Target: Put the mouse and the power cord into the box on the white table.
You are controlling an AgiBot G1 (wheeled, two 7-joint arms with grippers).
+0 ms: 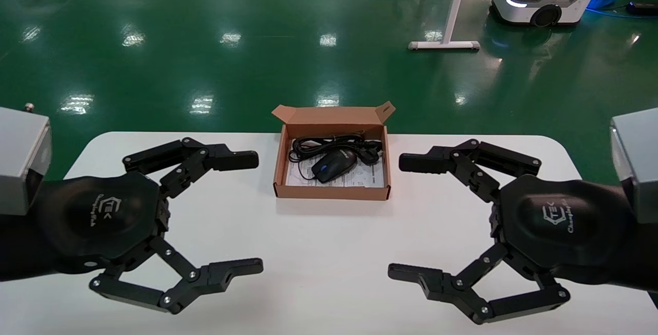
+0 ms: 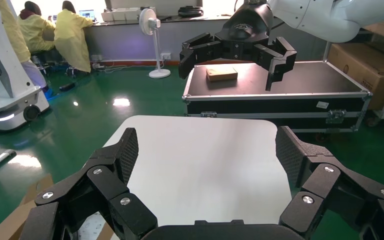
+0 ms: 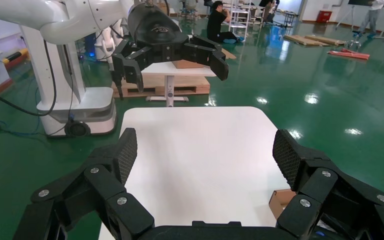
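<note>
A: Head view first. Where are the mouse and cord?

B: Both already lie in the box point(image 1: 333, 191), which sits at the far middle of the table point(image 1: 329, 253). The mouse point(image 1: 334, 165) lies on the printed sheet, its long axis slanting from near-left to far-right. The cord point(image 1: 334, 146) is bundled just behind it, against the far wall, with a plug toward the right.

A: And the grippers?

B: The left gripper point(image 1: 247, 214) hovers over the near left of the table, the right gripper point(image 1: 411, 217) over the near right. Both are spread wide and hold nothing. The box lies ahead of them and between them, about equally near to each, so neither arm has the edge. I judge the task done, with nothing left to pick up.

A: Left wrist view?

B: Its own fingers point(image 2: 125, 155) stand wide apart over bare table point(image 2: 205, 165). The right gripper point(image 2: 237, 52) shows opposite, released too. A cardboard edge of the box point(image 2: 10, 220) peeks in at one corner; its contents are out of sight.

A: Right wrist view?

B: The same: fingers point(image 3: 122, 155) splayed and empty above the table point(image 3: 200, 150), the left gripper point(image 3: 172, 55) facing it, and a corner of the box point(image 3: 280, 200) showing beside one finger.
</note>
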